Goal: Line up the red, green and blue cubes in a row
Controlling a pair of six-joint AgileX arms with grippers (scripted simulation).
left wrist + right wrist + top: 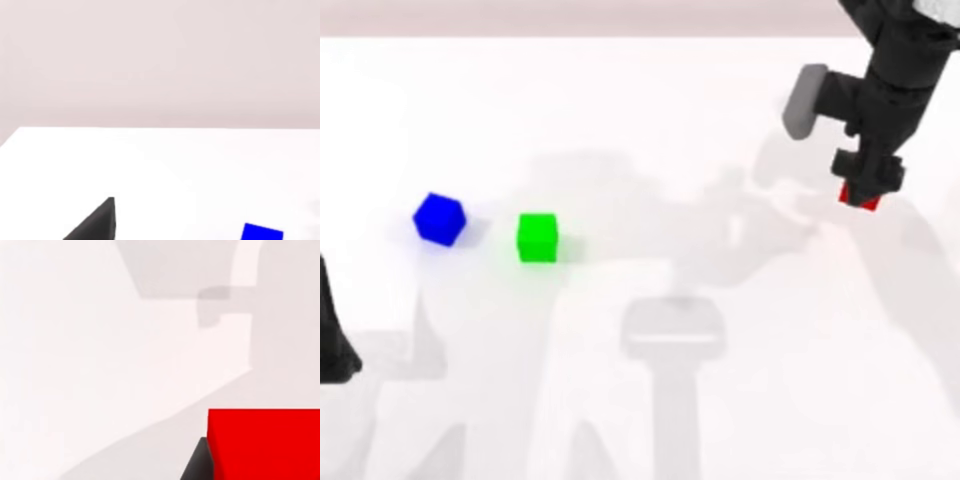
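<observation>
At the far left edge of the top view, low in the frame, the left arm (332, 340) is sitting parked, only a dark sliver of it showing; its pincer is out of sight there. In the left wrist view a single dark finger tip (97, 222) is poking in at the lower left of the frame, and whether that pincer is apart or together cannot be told.

Moving right, the blue cube (439, 219) is lying on the white table (650, 100) in the left part of the top view, turned a little askew. It is also peeking in at the bottom edge of the left wrist view, right of centre (262, 232), well apart from the dark finger tip. Just to its right, near but not touching, the green cube (537, 237) is resting square to the frame.

Far to the right, in the upper right of the top view, the right arm is reaching down from the top corner. The right gripper (861, 196) is sitting directly over the red cube (861, 201), which is showing only as a red sliver under the fingers. In the right wrist view the red cube (265, 445) is filling the lower right corner, with a dark finger (197, 462) pressing against its side, so the pincer is clamped on the red cube. Whether the cube is touching the table cannot be told.
</observation>
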